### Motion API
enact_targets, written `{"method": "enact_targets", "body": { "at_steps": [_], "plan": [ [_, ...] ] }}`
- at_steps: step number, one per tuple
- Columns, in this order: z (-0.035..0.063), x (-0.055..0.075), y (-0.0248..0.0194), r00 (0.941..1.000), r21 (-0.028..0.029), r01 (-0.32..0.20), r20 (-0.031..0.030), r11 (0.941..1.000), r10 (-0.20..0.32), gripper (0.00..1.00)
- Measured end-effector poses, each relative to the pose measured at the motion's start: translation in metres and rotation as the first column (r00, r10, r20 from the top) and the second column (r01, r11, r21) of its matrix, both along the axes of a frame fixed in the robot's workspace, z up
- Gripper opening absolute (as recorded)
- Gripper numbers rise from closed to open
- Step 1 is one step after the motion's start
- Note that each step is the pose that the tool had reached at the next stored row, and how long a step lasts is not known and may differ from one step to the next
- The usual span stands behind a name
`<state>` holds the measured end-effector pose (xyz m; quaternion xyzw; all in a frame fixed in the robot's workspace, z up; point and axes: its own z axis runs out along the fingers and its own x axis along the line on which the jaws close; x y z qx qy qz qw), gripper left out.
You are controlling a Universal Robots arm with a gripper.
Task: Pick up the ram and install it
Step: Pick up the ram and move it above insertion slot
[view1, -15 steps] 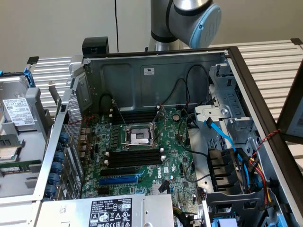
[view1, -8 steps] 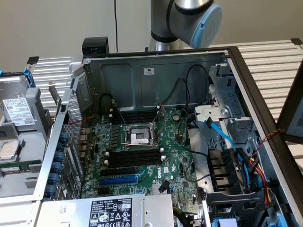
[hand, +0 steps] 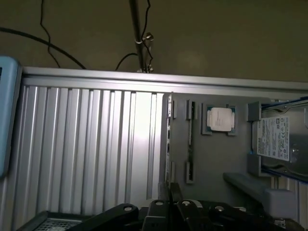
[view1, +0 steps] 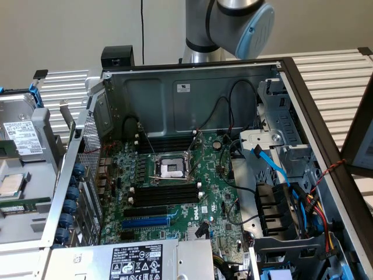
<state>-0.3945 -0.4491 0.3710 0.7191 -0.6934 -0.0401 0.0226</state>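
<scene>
The ram [view1: 26,206] [hand: 168,139] lies in a grey parts tray [view1: 20,227] at the exterior view's left, outside the open computer case [view1: 175,111] and just nearer than a loose processor [view1: 10,184]. It has not yet been lifted. Its long axis runs left to right, much like the black memory slots [view1: 166,192] on the board. The gripper [hand: 170,190], fingers drawn close together and holding nothing, hangs well apart from the ram, and the wrist view looks along the stick's length. The arm [view1: 233,23] rises beyond the case's far wall, so the ram lies to its left and nearer.
</scene>
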Motion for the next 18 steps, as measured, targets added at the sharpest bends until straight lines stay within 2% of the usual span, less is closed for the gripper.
{"method": "enact_targets", "body": {
  "at_steps": [5, 13, 18],
  "plan": [
    [0.0088, 0.021, -0.0012, 1.0000, 0.0015, 0.000, -0.0024, 1.0000, 0.000, 0.13],
    [0.0311, 0.058, -0.0047, 1.0000, 0.0022, 0.000, -0.0047, 1.0000, 0.000, 0.13],
    [0.0373, 0.081, -0.0079, 1.0000, 0.0022, 0.000, -0.0059, 1.0000, 0.000, 0.13]
  ]
}}
